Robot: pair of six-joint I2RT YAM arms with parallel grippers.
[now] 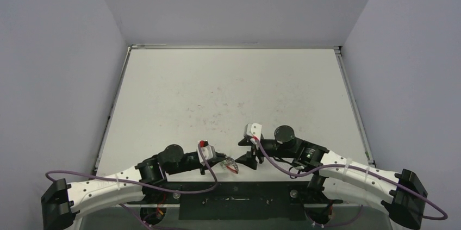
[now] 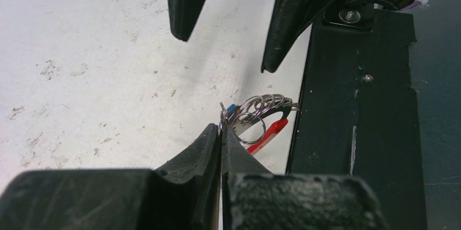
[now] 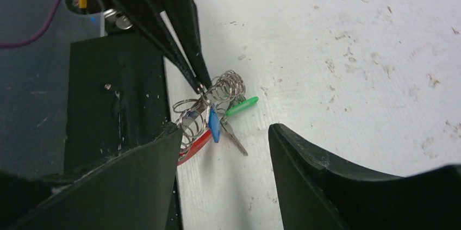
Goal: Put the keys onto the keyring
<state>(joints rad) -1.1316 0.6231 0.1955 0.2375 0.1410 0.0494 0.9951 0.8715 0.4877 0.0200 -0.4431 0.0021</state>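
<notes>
L claw is pinched tight on the keyring, low over the table's near edge, right beside the black base plate. Blue key & green key bunch against its coils. R claw gapes wide opposite, holding nothing.

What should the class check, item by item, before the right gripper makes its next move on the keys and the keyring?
1. Left gripper shut on the keyring: ok.
2. Right gripper open and empty: ok.
3. Blue key visible between the right fingers: ok.
4. Green key threaded on the keyring: cannot tell.
5. Keyring well away from the black base plate: not ok, it lies right beside the plate's edge.
</notes>
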